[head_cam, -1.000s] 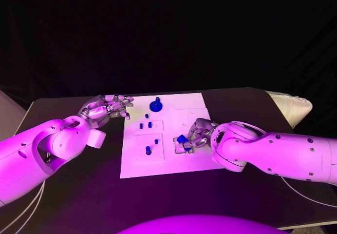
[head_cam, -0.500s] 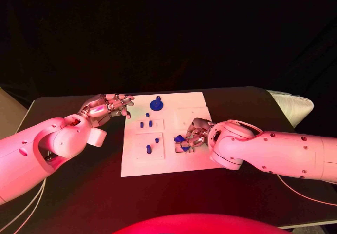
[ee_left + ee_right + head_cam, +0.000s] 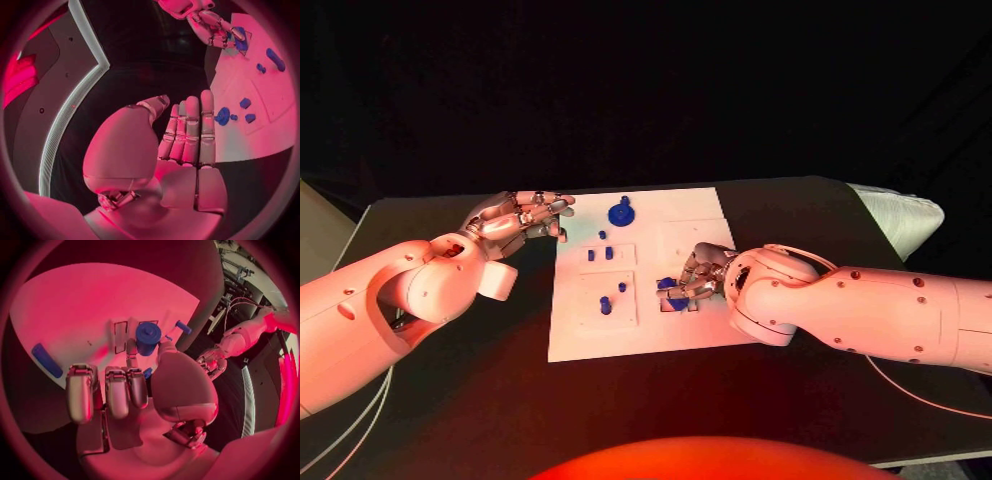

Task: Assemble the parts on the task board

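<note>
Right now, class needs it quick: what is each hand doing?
Left hand: open, holding nothing, beside the task board.
Right hand: holding a blue cylindrical part over the board.

The right robot hand (image 3: 700, 277) covers part of the task board (image 3: 646, 335) in the head view, and the blue part (image 3: 674, 291) under its fingers shows only as a sliver; whether the fingers grip it or merely touch it cannot be told. In the right wrist view the palm does not hide the blue cylinder (image 3: 148, 338). The small blue pieces (image 3: 604, 305) on the board are clear enough to make out their shapes. The right arm is cut off by the picture's edge.
</note>
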{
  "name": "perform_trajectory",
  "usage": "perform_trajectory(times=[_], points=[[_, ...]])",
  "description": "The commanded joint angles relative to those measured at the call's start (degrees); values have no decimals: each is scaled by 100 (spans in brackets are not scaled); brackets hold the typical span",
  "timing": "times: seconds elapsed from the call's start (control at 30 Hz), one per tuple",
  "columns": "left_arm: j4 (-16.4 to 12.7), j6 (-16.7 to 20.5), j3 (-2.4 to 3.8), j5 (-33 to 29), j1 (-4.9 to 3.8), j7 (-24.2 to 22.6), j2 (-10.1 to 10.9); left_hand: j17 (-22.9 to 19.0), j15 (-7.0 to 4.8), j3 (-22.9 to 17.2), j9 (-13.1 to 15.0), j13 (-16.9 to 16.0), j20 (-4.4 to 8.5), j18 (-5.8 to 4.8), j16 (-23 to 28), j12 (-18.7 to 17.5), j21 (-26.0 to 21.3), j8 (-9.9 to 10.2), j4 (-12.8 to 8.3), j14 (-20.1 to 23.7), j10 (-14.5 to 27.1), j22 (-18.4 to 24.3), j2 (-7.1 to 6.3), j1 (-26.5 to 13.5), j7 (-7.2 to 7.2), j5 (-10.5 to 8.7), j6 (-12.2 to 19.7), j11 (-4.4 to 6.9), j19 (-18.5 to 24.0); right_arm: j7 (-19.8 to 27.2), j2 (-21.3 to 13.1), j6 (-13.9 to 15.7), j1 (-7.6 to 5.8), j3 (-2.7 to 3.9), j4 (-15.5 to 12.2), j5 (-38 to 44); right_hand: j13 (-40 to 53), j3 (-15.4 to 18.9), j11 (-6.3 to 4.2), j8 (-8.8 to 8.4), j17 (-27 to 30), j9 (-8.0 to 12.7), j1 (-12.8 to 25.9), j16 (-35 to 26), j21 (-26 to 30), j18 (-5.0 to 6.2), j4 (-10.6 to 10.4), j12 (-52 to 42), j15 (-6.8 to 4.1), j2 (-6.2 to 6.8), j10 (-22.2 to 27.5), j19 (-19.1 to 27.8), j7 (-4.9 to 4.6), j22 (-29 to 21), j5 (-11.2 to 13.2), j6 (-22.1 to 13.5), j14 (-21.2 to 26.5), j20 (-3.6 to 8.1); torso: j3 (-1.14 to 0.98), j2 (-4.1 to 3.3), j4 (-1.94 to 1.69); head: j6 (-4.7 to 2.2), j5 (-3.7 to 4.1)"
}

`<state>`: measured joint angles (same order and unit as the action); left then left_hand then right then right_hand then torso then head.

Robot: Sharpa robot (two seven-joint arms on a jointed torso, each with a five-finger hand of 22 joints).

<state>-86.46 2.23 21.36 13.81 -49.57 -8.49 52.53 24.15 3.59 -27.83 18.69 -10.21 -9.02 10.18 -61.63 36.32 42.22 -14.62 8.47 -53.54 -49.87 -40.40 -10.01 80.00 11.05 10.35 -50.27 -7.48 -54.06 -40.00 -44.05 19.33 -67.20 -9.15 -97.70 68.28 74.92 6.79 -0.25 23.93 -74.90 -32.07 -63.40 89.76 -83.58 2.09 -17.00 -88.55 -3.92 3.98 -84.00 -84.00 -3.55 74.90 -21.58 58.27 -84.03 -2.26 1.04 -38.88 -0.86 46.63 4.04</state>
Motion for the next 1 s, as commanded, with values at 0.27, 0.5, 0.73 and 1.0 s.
perform_trajectory(times=[0.27, 0.5, 0.73, 1.0], points=[[-13, -35, 2, -36, 4, -21, -4, -2, 2, 3, -7, 6, 2, 32, 37, 27, -37, 35, 46, -41, 40, 4, 52, -22, -4, 31, 1, 10, -46, -31, 1, 15, 11, -2, -8, 250, 1425, -93, -46, 88, -1510, -23, 123, 24, -110, -112, 17, -42, -42, -427, -532, -509, 9, 1373, -310, -37, -597, 58, -2, -8, 1, 9, 12], [-12, -38, 2, -36, 4, -20, -7, -2, 2, 4, -7, 7, 1, 32, 37, 28, -44, 35, 62, -42, 42, 9, 59, -30, -5, 31, 1, 11, -49, -31, -8, 4, 12, -2, -45, 262, 1430, -100, -50, 98, -1510, -22, 95, 24, -141, -118, 16, -48, -45, -433, -537, -515, 13, 1382, -416, -38, -597, 61, -4, 0, 3, 19, 15], [-7, -39, 2, -36, 4, -20, -9, -2, 2, 4, -7, 7, 1, 32, 37, 28, -44, 35, 62, -42, 42, 9, 59, -30, -5, 31, 1, 11, -49, -29, -31, -13, 15, -3, -91, 266, 1448, -283, -69, 107, -1510, 10, -55, 24, -211, -130, 22, -68, -60, -556, -552, -527, 32, 1404, -924, -38, -597, 75, -3, 3, 0, 32, 17], [-2, -40, 2, -36, 4, -19, -14, -1, 2, 6, -7, 8, 1, 32, 37, 28, -50, 36, 69, -42, 44, 14, 61, -31, -7, 32, 3, 12, -51, -22, -39, -47, 20, -3, -142, 246, 1430, -77, -58, 146, -1510, 23, 263, 24, -197, -128, 6, -43, -51, -247, -538, -524, 22, 1402, -319, 1, -597, 69, -4, 0, 4, 21, 19]])
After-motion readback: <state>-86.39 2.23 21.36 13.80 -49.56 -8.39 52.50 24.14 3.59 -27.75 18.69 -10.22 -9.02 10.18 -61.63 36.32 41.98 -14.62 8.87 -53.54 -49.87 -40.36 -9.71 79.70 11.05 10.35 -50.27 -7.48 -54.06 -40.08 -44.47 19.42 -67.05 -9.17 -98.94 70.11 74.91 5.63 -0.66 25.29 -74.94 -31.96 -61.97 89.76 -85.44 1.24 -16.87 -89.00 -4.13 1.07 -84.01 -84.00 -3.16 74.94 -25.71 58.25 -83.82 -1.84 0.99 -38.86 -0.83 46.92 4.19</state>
